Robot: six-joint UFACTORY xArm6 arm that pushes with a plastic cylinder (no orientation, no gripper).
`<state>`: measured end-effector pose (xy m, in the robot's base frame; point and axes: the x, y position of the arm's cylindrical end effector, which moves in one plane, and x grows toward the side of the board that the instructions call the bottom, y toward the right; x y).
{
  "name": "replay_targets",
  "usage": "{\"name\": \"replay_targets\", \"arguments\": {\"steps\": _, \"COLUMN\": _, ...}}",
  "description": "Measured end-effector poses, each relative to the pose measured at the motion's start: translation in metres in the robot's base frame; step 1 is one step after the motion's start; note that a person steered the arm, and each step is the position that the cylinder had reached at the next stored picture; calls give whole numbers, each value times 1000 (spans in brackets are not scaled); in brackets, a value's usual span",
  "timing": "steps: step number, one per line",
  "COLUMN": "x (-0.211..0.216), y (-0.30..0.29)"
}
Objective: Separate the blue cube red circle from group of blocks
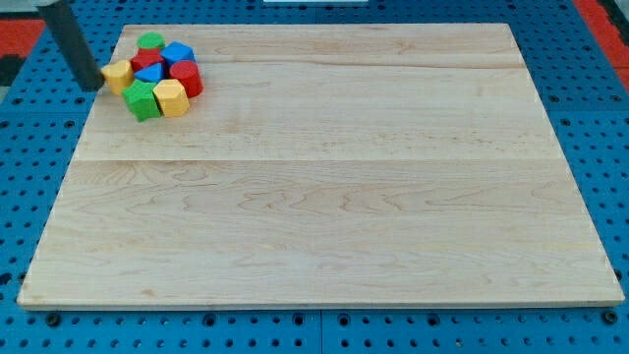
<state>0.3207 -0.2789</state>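
Note:
A tight group of blocks sits at the board's top left corner. It holds a green round block, a blue cube, a red round block, a red block, a blue block, a yellow block, a green block and a yellow hexagonal block. The blue cube and the red round block touch each other on the group's right side. My tip is at the board's left edge, just left of the yellow block, close to or touching it.
The wooden board lies on a blue pegboard table. The rod comes down from the view's top left. Red patches show at the view's top corners.

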Motion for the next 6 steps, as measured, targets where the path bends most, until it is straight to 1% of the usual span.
{"name": "replay_targets", "arguments": {"steps": 1, "x": 0, "y": 33}}
{"name": "replay_targets", "arguments": {"steps": 2, "x": 2, "y": 2}}
{"name": "replay_targets", "arguments": {"steps": 3, "x": -17, "y": -11}}
{"name": "replay_targets", "arguments": {"steps": 5, "x": -72, "y": 17}}
{"name": "replay_targets", "arguments": {"steps": 6, "x": -94, "y": 63}}
